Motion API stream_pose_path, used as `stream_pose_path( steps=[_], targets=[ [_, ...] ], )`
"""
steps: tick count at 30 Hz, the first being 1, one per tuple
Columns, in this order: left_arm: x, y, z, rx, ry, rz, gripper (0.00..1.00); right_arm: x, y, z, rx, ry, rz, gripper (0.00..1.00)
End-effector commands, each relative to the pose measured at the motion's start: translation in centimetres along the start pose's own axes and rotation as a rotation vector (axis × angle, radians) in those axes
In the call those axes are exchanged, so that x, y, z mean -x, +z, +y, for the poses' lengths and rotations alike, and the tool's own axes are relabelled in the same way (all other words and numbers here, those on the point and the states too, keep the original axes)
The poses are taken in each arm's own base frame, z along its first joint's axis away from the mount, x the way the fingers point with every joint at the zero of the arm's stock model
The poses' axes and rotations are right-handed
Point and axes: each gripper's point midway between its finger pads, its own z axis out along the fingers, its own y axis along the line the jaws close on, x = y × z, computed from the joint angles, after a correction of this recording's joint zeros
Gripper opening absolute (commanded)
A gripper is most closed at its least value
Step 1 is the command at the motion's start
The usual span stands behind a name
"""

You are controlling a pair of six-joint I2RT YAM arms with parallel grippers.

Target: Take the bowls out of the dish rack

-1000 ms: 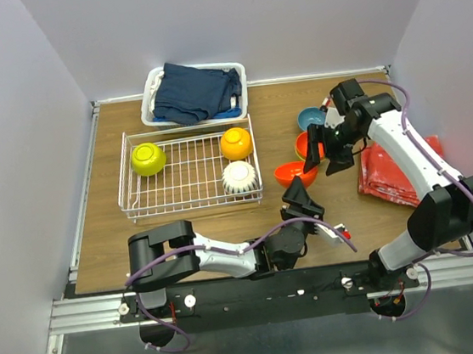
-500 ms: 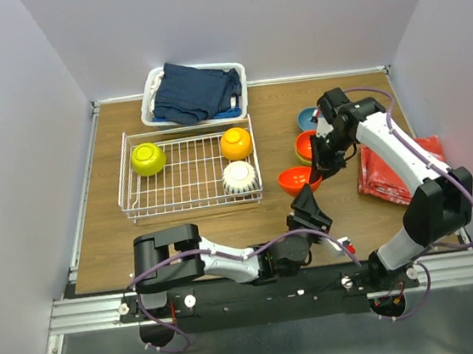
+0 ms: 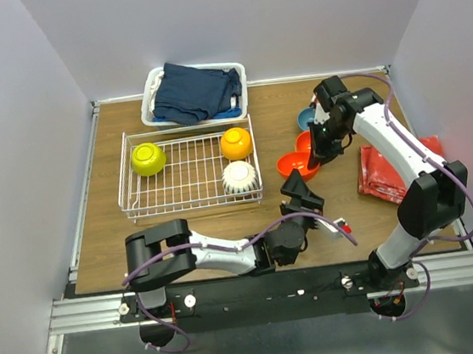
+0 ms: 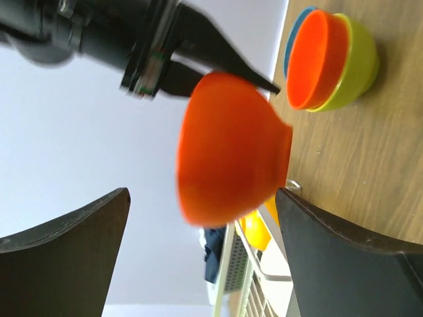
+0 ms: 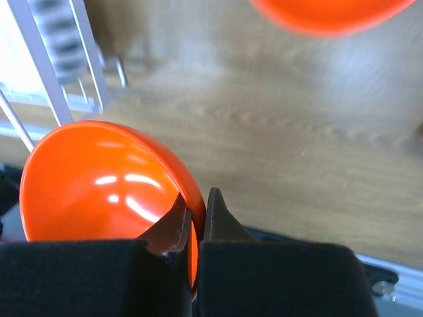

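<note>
My right gripper (image 3: 318,154) is shut on the rim of a red-orange bowl (image 3: 297,164), one finger inside and one outside; in the right wrist view the bowl (image 5: 99,178) fills the lower left. My left gripper (image 3: 302,192) is open just in front of it, and its wrist view shows that bowl (image 4: 231,148) blurred between and beyond the fingers (image 4: 73,257). Behind stand a red-orange bowl (image 4: 317,59) nested in a lime-green one (image 4: 355,66) and a blue bowl (image 3: 308,118). The dish rack (image 3: 190,201) holds lime-green (image 3: 148,159), orange-yellow (image 3: 236,143) and white ribbed (image 3: 239,177) bowls.
A white plastic basket (image 3: 149,89) with dark blue cloth (image 3: 197,92) stands behind the rack. A red cloth (image 3: 390,172) lies at the right under the right arm. Walls close in the table on three sides.
My right gripper has come down and shut on the red-orange bowl's rim, then drawn it a little toward the back. My left gripper has opened wide.
</note>
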Motion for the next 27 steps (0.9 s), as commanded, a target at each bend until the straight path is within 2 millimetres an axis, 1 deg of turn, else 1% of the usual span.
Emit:
stream_pose_path(
  steps=[1, 2, 3, 4, 5, 6, 7, 8, 9, 10, 11, 12, 13, 14, 15, 16, 17, 18, 19, 20, 21, 22, 23, 24, 25, 26, 27],
  targets=[
    [-1.3, 0.1, 4.5, 0.053, -0.237, 0.04, 0.99, 5.8, -0.8, -1.2, -0.07, 0.054, -0.201, 0.01],
    [-1.3, 0.1, 4.7, 0.044, -0.259, 0.032, 0.99, 7.3, -1.0, -1.9, -0.088, 0.073, -0.256, 0.01],
    [-1.4, -0.2, 5.4, 0.043, -0.346, 0.026, 0.99, 8.0, -1.1, -2.2, -0.096, 0.088, -0.282, 0.01],
    [-1.8, -0.2, 4.8, -0.005, -0.339, 0.037, 0.99, 8.8, -1.2, -2.6, -0.103, 0.113, -0.309, 0.01],
    [-1.8, -0.2, 4.7, -0.03, -0.379, 0.029, 0.99, 10.2, -1.5, -3.6, -0.119, 0.143, -0.365, 0.01],
    [-2.0, -0.4, 5.6, -0.036, -0.434, 0.023, 0.99, 10.9, -1.7, -4.2, -0.125, 0.165, -0.39, 0.01],
    [-2.5, -0.7, 4.5, -0.097, -0.505, 0.048, 0.99, 11.3, -1.7, -4.8, -0.126, 0.191, -0.409, 0.01],
    [-3.3, -0.6, 4.6, -0.118, -0.554, 0.066, 0.99, 12.6, -2.2, -5.8, -0.136, 0.217, -0.465, 0.01],
    [-3.2, -0.9, 5.4, -0.146, -0.62, 0.04, 0.99, 13.2, -2.4, -6.4, -0.153, 0.23, -0.499, 0.01],
    [-3.8, -1.4, 4.3, -0.202, -0.715, 0.077, 0.99, 13.8, -2.7, -7.0, -0.169, 0.239, -0.535, 0.01],
    [-5.0, -1.3, 4.6, -0.213, -0.77, 0.101, 0.99, 14.5, -2.8, -8.0, -0.199, 0.248, -0.583, 0.01],
    [-5.1, -1.8, 5.4, -0.238, -0.853, 0.078, 0.99, 14.8, -2.8, -8.5, -0.211, 0.251, -0.607, 0.01],
    [-5.8, -2.4, 4.7, -0.285, -0.887, 0.104, 0.99, 15.0, -2.6, -8.8, -0.216, 0.253, -0.623, 0.01],
    [-6.4, -2.7, 4.6, -0.304, -1.004, 0.134, 0.99, 15.4, -2.2, -9.4, -0.223, 0.261, -0.646, 0.01],
    [-8.0, -2.8, 5.6, -0.289, -1.074, 0.157, 0.99, 15.6, -1.9, -9.5, -0.22, 0.26, -0.658, 0.01],
    [-8.7, -3.4, 5.1, -0.327, -1.116, 0.178, 0.99, 15.8, -1.6, -9.6, -0.215, 0.248, -0.667, 0.01],
    [-9.2, -3.7, 5.2, -0.324, -1.213, 0.205, 0.99, 16.5, -1.4, -9.5, -0.199, 0.242, -0.696, 0.01],
    [-10.8, -3.8, 6.4, -0.293, -1.27, 0.222, 0.99, 16.0, -0.3, -9.8, -0.201, 0.242, -0.679, 0.01],
    [-11.3, -4.3, 6.0, -0.311, -1.311, 0.247, 0.99, 16.0, 0.2, -10.0, -0.198, 0.239, -0.684, 0.01],
    [-11.9, -4.6, 6.1, -0.305, -1.348, 0.262, 0.99, 16.5, 0.4, -9.9, -0.184, 0.234, -0.711, 0.01],
    [-12.5, -4.9, 6.9, -0.284, -1.414, 0.266, 0.99, 16.1, 1.3, -10.1, -0.179, 0.232, -0.696, 0.01],
    [-13.5, -5.0, 6.9, -0.27, -1.439, 0.29, 0.99, 16.0, 1.8, -10.1, -0.169, 0.223, -0.691, 0.01],
    [-14.2, -5.3, 6.8, -0.265, -1.457, 0.309, 0.99, 16.1, 2.1, -9.8, -0.144, 0.215, -0.692, 0.01],
    [-14.6, -5.5, 7.1, -0.247, -1.491, 0.317, 0.99, 15.9, 2.5, -9.6, -0.134, 0.212, -0.68, 0.01],
    [-15.7, -5.7, 6.9, -0.23, -1.499, 0.348, 0.99, 15.5, 3.1, -9.6, -0.123, 0.211, -0.662, 0.01],
    [-16.1, -5.8, 6.8, -0.228, -1.511, 0.359, 0.99, 15.3, 3.4, -9.2, -0.099, 0.201, -0.652, 0.01],
    [-16.5, -5.8, 6.7, -0.223, -1.522, 0.366, 0.99, 15.0, 3.6, -9.3, -0.103, 0.204, -0.649, 0.02]
  ],
)
